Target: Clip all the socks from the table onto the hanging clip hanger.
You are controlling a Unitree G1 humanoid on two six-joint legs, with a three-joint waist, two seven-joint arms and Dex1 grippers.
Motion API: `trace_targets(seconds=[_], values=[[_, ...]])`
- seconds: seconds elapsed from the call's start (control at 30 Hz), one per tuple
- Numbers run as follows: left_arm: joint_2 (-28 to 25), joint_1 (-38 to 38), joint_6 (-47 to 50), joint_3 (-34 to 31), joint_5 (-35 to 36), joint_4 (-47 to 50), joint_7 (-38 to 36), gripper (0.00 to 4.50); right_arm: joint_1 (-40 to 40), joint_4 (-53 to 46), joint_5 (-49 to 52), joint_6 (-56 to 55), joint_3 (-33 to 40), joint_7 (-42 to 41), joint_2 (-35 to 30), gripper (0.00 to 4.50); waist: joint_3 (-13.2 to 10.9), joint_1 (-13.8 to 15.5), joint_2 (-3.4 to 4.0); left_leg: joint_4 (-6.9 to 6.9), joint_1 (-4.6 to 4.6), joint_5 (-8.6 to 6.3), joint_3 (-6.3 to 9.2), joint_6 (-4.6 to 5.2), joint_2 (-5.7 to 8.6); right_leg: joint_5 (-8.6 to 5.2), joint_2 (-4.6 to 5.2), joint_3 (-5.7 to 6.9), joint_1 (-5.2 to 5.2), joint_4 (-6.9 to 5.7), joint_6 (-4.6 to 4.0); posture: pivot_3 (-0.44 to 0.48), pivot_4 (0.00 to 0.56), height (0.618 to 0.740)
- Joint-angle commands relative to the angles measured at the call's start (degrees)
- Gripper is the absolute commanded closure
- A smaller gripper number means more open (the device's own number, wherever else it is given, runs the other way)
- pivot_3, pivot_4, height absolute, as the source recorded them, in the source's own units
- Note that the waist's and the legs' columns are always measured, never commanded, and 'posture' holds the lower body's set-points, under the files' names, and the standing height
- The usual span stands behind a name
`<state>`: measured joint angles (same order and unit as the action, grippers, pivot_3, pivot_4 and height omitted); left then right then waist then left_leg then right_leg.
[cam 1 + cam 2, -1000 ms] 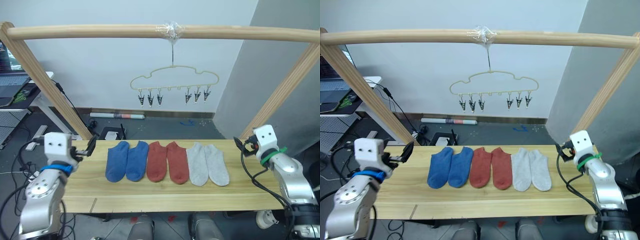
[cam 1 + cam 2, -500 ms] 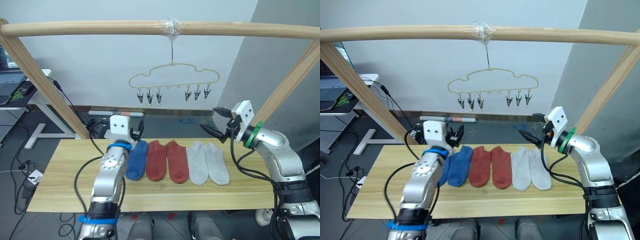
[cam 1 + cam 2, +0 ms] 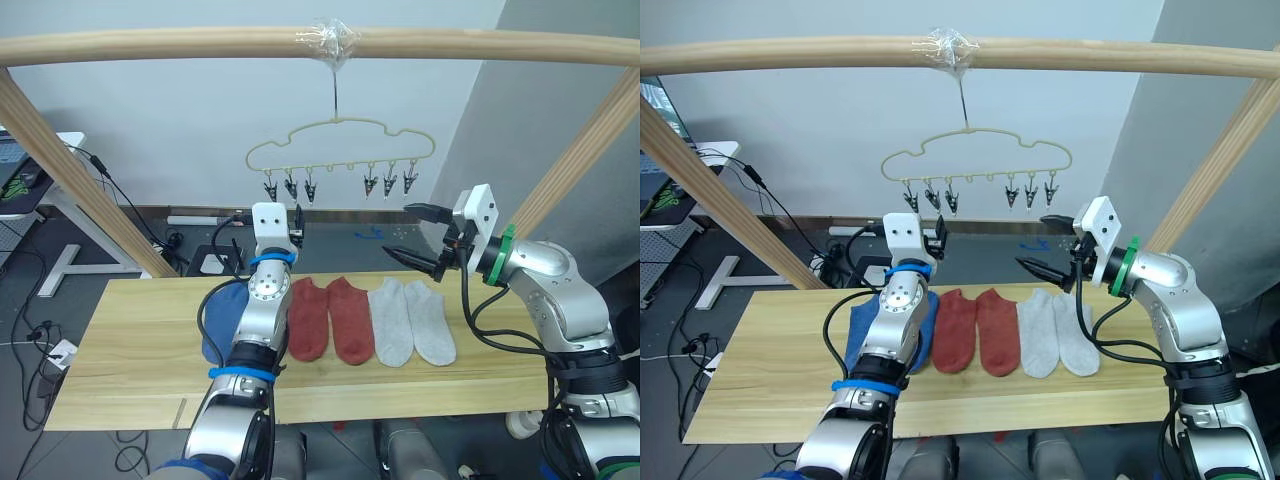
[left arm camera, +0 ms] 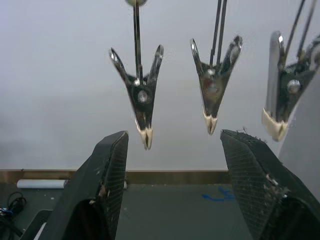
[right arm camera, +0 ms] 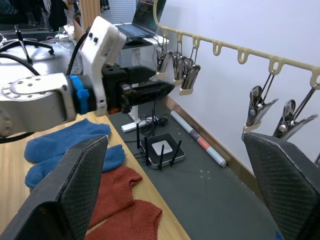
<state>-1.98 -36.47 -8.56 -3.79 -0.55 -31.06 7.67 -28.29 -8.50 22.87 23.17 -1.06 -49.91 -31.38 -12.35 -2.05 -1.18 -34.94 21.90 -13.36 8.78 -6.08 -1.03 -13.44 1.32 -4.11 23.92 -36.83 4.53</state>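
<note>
My left gripper [image 4: 172,187] is raised just below the clip hanger [image 3: 338,142], fingers spread apart and holding nothing, pointing up at the hanger's left group of silver clips [image 4: 142,97]. My right gripper [image 3: 412,233] is lifted below the hanger's right end, near its right group of clips [image 5: 260,110], with its two black fingers [image 3: 420,212] splayed wide and empty. The clip hanger hangs by its hook from the wooden pole [image 3: 200,45] at a patch of clear tape [image 3: 332,36]; none of its clips holds a sock. Below the hanger, the socks lie flat in a row on the table [image 3: 130,350]: the blue socks [image 3: 222,322] under the hanger's left end, partly hidden by my left arm, the rust red socks [image 3: 330,318] beneath its middle, and the light grey socks [image 3: 410,320] under its right end, each touching its neighbour
</note>
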Motion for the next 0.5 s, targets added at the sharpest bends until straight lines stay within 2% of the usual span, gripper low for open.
trace_targets(seconds=[0.03, 0.23, 0.5], values=[[-0.1, -2.8, -3.3, -0.3, -1.4, -1.7, 2.2, 1.50, -0.6, -3.0, 1.4, 0.6, 2.1, 0.5, -0.8, 0.00, 0.0, 0.0, -0.01, 0.00, 0.05, 0.00, 0.00, 0.00, 0.01, 0.00, 0.00, 0.00, 0.06, -0.01, 0.00, -0.061, 0.215, 0.740], [0.1, -3.5, -3.0, -0.8, -2.0, -0.6, 5.1, 1.50, -1.0, -3.6, 1.9, 1.3, 2.3, 0.9, -1.3, 0.00, -0.1, -0.4, 0.00, 0.00, 0.10, 0.00, 0.00, 0.00, 0.02, 0.00, 0.01, -0.01, 0.11, -0.03, 0.00, -0.069, 0.218, 0.740], [2.2, 3.5, 2.7, 0.8, 0.9, 9.0, -0.9, 1.50, -0.7, -3.7, 2.8, 2.2, 3.2, 2.2, -1.4, 0.00, -0.1, -0.7, 0.00, 0.00, 0.10, 0.01, 0.00, 0.00, 0.02, 0.00, 0.01, -0.01, 0.12, -0.03, 0.00, -0.069, 0.218, 0.740]])
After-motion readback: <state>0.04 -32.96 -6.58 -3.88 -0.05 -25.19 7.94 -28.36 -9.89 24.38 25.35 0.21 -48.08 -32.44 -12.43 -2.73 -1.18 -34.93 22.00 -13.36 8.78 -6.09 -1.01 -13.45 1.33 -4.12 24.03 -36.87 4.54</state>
